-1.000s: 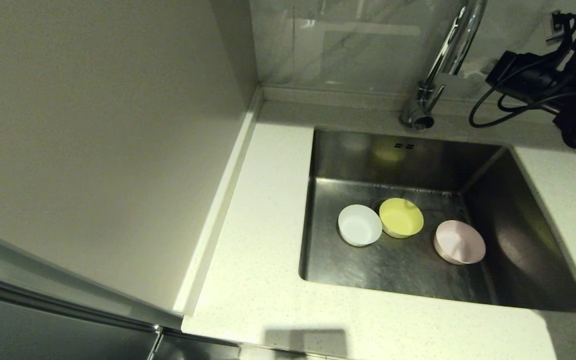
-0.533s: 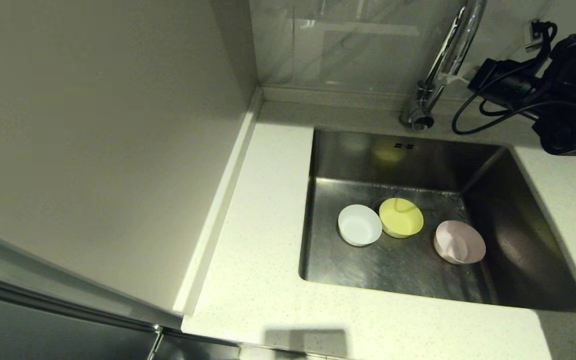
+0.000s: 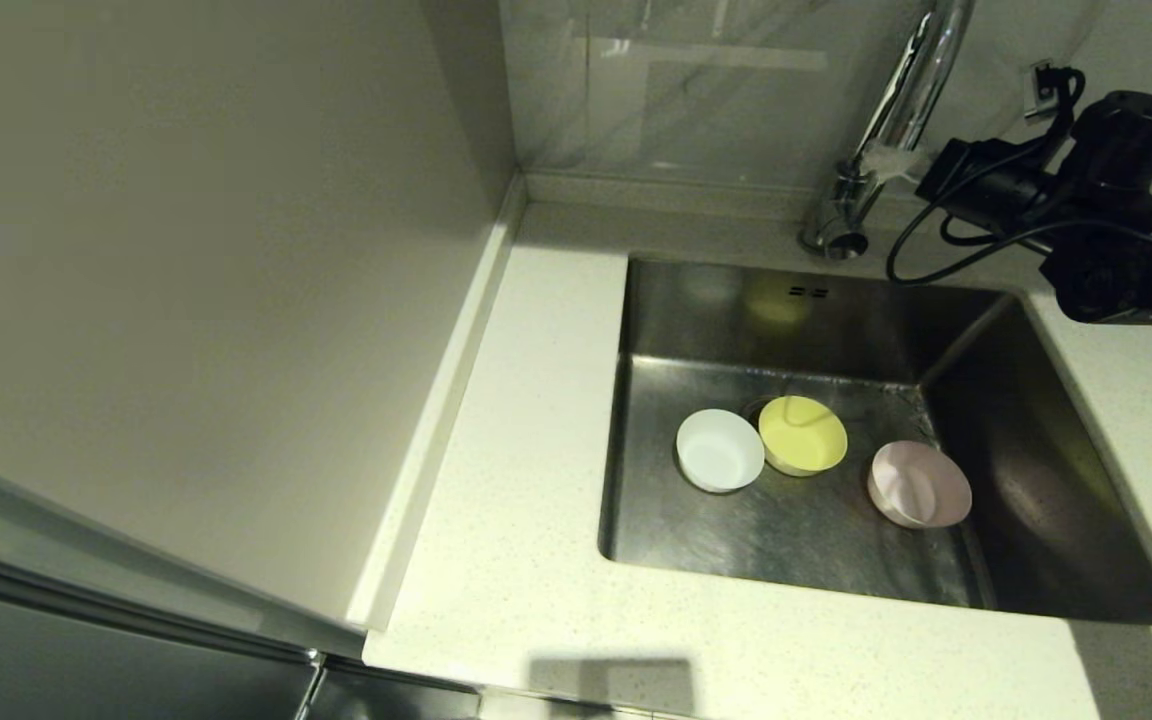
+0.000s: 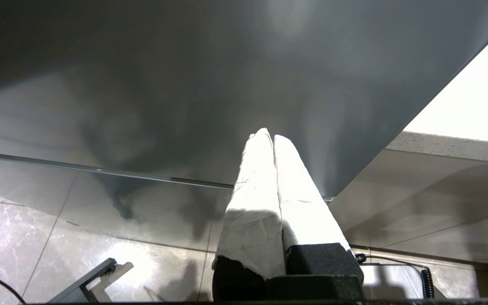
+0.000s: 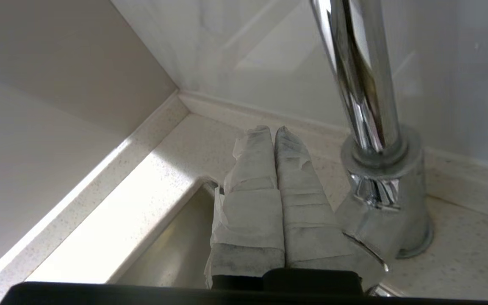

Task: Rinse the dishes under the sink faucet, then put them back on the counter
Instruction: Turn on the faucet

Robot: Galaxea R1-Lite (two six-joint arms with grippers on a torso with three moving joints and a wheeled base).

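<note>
The right gripper [image 5: 274,132] had its two tape-wrapped fingers [image 5: 250,186] pressed flat together, nothing between them, the white wrapping creased and greyed at the tips. They lay just beside the base of the chrome faucet [image 5: 369,106], whose smooth round stem rose from a thick collar on the speckled table [image 5: 155,178]; whether the fingers touched the metal could not be told. In the head view the right arm's black wrist [image 3: 1101,215], with a looping black cable, hung above the far right corner of the sink [image 3: 1056,480], next to the gooseneck.

The sink was a deep rectangular basin of brushed stainless steel, with two small overflow slots [image 3: 808,292] in its back wall. On its floor stood three small round matte bowls, all upright: the white bowl [image 3: 719,450] and the yellow-green bowl [image 3: 802,434] touching or nearly so, the yellow-green one over the drain, and the pale pink bowl [image 3: 920,484] apart to the right. The white stone-like table ran around the basin, with a low raised edge against the glossy marbled backsplash [image 3: 716,90] and a plain matte panel [image 3: 186,250] on the left.

The left gripper [image 4: 273,136] was parked low beside a grey cabinet front [image 4: 184,84], over marbled floor tiles [image 4: 36,228], its wrapped fingers likewise closed on nothing.
</note>
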